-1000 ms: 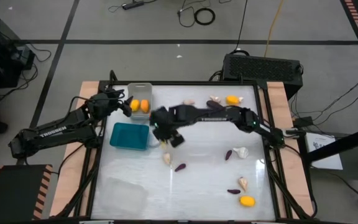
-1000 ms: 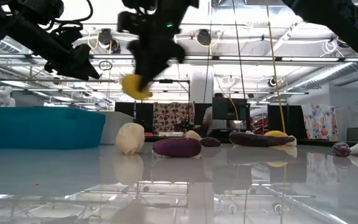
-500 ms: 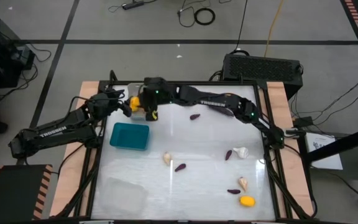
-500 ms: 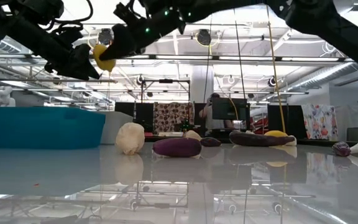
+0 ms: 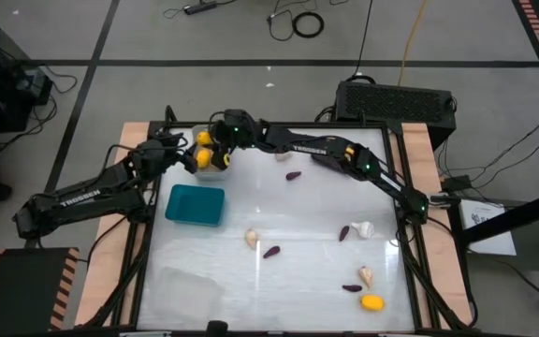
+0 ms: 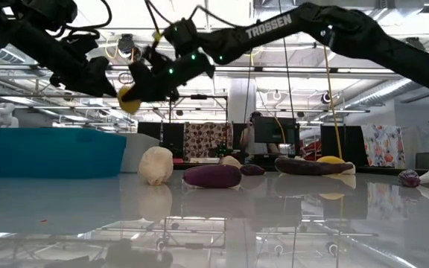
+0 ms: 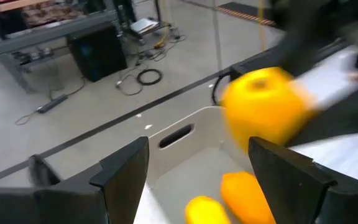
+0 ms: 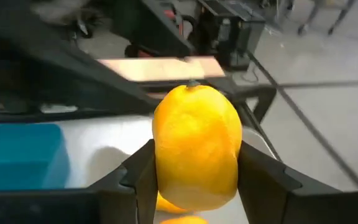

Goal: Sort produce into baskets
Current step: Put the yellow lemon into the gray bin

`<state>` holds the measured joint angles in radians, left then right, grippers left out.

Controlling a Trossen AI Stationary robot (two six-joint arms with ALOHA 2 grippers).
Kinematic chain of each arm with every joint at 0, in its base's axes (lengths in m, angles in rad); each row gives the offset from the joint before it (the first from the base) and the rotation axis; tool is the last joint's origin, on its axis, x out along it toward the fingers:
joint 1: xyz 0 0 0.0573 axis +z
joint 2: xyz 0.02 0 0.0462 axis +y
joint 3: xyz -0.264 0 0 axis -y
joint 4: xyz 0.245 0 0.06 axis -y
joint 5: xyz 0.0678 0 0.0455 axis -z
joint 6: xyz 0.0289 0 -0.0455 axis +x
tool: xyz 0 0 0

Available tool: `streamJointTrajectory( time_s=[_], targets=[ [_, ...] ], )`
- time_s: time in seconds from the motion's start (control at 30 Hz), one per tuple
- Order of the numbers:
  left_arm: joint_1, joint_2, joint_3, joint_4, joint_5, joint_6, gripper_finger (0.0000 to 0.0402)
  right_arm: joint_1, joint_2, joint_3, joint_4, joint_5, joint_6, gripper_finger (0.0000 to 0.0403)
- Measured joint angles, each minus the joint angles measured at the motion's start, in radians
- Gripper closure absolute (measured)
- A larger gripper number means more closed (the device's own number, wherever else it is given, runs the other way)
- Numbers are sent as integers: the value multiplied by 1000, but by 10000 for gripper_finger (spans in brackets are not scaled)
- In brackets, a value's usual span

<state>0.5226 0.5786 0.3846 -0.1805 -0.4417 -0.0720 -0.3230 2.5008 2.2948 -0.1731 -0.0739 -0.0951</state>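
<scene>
My right gripper [image 8: 195, 177] is shut on a yellow-orange fruit [image 8: 196, 149] and holds it over the light grey basket [image 5: 211, 174] at the table's far left. Two more orange fruits [image 7: 241, 193] lie inside that basket. My left gripper [image 7: 197, 180] stands open just left of the grey basket, touching nothing, with the carried fruit [image 7: 263, 106] in front of it. The teal basket [image 5: 195, 204] sits nearer, and the clear basket [image 5: 190, 288] is at the near left. Garlic bulbs [image 5: 251, 239] and eggplants [image 5: 271, 251] lie scattered on the table. My right gripper pinches the yellow-orange fruit by its two opposite sides [image 8: 161, 163] between its two fingers. The fingers come from the table's right side, slanting a little downward. The fruit is lifted clear and hangs above the grey basket.
A garlic bulb [image 5: 284, 155] and an eggplant [image 5: 293, 174] lie right of the grey basket. More produce sits at the right: a garlic bulb [image 5: 365, 227], an eggplant [image 5: 344, 232] and a yellow fruit [image 5: 371, 301]. The two grippers stand close together over the grey basket.
My right gripper has carried the yellow fruit from the table's middle toward the far left, ending over the grey basket. Its wrist has rolled on the way, and the fingers have stayed shut on the fruit.
</scene>
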Motion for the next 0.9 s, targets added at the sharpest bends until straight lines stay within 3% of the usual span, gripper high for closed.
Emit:
streamJointTrajectory(
  time_s=[0.13, 0.3, 0.57, 0.73, 0.9],
  targets=[
    [1, 8, 1, -6, -59, -18, 118, -26, 7, -1, -55, -23, 63, 225],
    [1, 10, 1, -35, -166, -26, 118, -36, 5, -1, -68, -36, 170, 180],
    [1, 10, 1, -36, -169, -26, 118, -37, 4, -1, -69, -36, 167, 112],
    [1, 10, 1, -37, -165, -25, 118, -38, -15, -1, -96, -36, 123, 99],
    [1, 10, 1, -38, -146, -25, 118, -42, -93, -1, -282, -31, 38, 101]
  ],
)
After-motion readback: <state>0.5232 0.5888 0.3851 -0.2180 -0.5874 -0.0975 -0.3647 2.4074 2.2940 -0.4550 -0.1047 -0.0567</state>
